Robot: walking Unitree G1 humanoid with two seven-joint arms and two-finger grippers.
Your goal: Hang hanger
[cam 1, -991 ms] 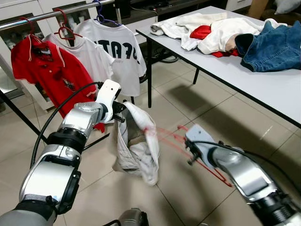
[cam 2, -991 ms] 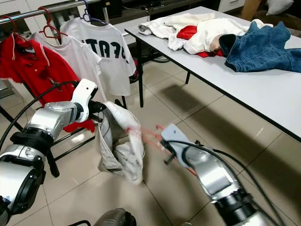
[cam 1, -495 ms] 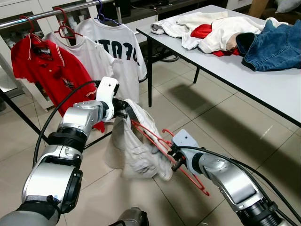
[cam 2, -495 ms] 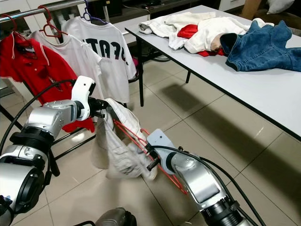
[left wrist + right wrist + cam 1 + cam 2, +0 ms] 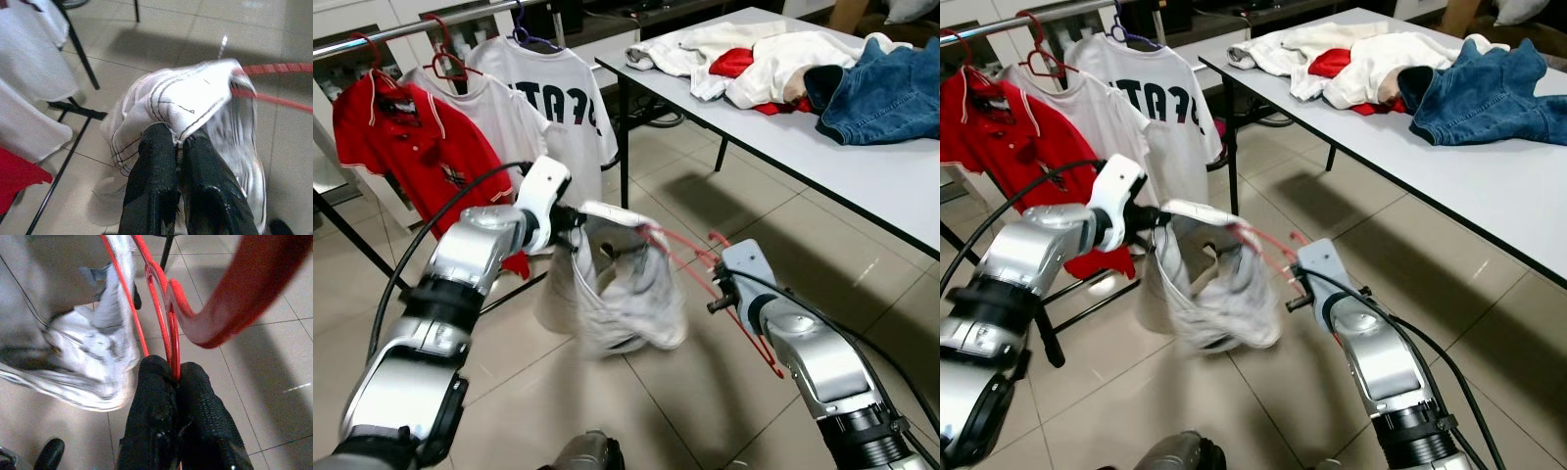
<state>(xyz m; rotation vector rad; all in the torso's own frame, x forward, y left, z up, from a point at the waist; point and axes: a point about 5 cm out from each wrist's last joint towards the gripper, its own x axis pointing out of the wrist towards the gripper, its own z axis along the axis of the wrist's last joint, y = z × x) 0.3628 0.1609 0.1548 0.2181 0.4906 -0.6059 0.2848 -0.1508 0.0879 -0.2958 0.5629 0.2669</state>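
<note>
Since half a second earlier my right gripper [image 5: 717, 290] had held the red hanger [image 5: 705, 264], clamped shut on it, while my left gripper [image 5: 570, 221] pinched the white shirt [image 5: 626, 294] open, hanger half threaded inside.

Upper left: rail [image 5: 406, 29] with red polo [image 5: 396, 147] and two white tees [image 5: 558, 113]. Upper right – white table [image 5: 862, 171], jeans [image 5: 886, 93], heaped clothes [image 5: 744, 59].

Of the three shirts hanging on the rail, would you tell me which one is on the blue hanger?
The white T-shirt with dark lettering, at the rail's table end. Its blue hanger differs from the red hangers holding the red polo and the plain white shirt.
</note>
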